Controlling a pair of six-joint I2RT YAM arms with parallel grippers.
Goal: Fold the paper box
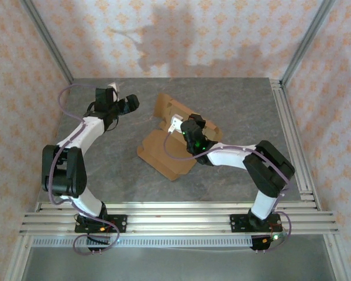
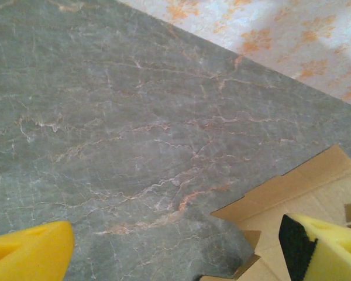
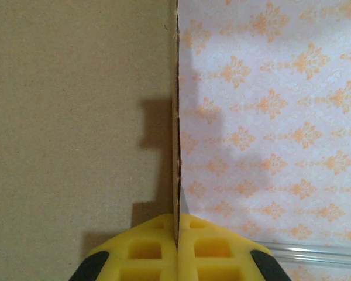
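Note:
The paper box point(image 1: 161, 156) lies partly opened in the middle of the grey table, plain brown, with one panel standing up at its far side. My right gripper point(image 1: 178, 124) is over the box, shut on the edge of a raised flap. In the right wrist view the yellow pads point(image 3: 146, 249) pinch that thin cardboard edge, and the brown panel point(image 3: 76, 117) covers the left half. My left gripper point(image 1: 132, 104) hovers left of the box, open and holding nothing. Its yellow fingers point(image 2: 23, 256) stand wide apart over bare table, with a box corner point(image 2: 307, 193) near the right finger.
Grey marbled table top point(image 1: 99, 158) lies left of and in front of the box. Aluminium rails run along the near edge point(image 1: 175, 212) and the right side point(image 1: 291, 137). Patterned walls close in the back and both sides.

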